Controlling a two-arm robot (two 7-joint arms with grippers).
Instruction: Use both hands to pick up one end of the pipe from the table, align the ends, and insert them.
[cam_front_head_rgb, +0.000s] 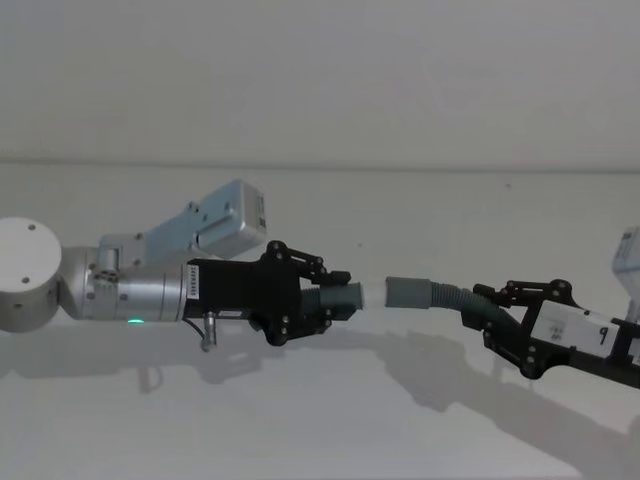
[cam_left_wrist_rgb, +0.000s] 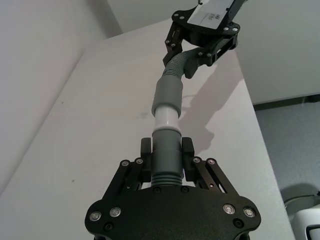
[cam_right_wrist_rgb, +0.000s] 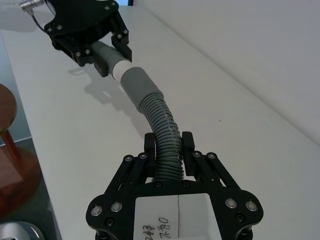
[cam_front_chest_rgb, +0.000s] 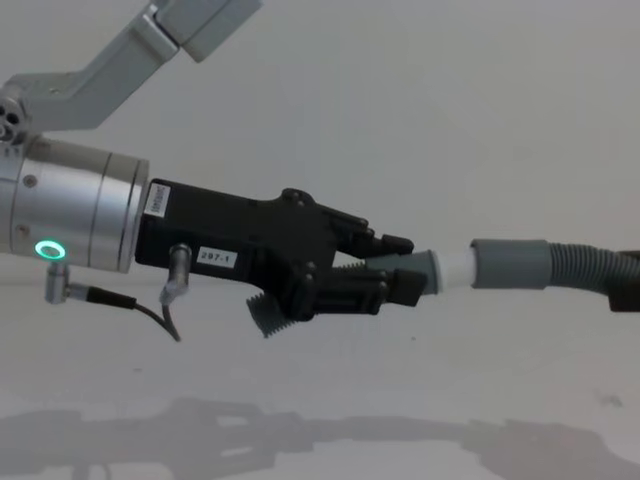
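Looks like a lab or robot test cell, not a home. Plain matte white worktop, bare of clutter, set against blank pale walls. Grey floor visible past the worktop edge in the left wrist view. Round red-brown wooden stool beside the worktop in the right wrist view. Printed label on the left gripper; handwritten white tag on the right gripper.

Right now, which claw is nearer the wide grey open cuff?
Left. The left claw grips the white-tipped piece, so only the short white tip separates it from the wide grey cuff. The right claw grips that cuff's own hose farther back, past the curve.
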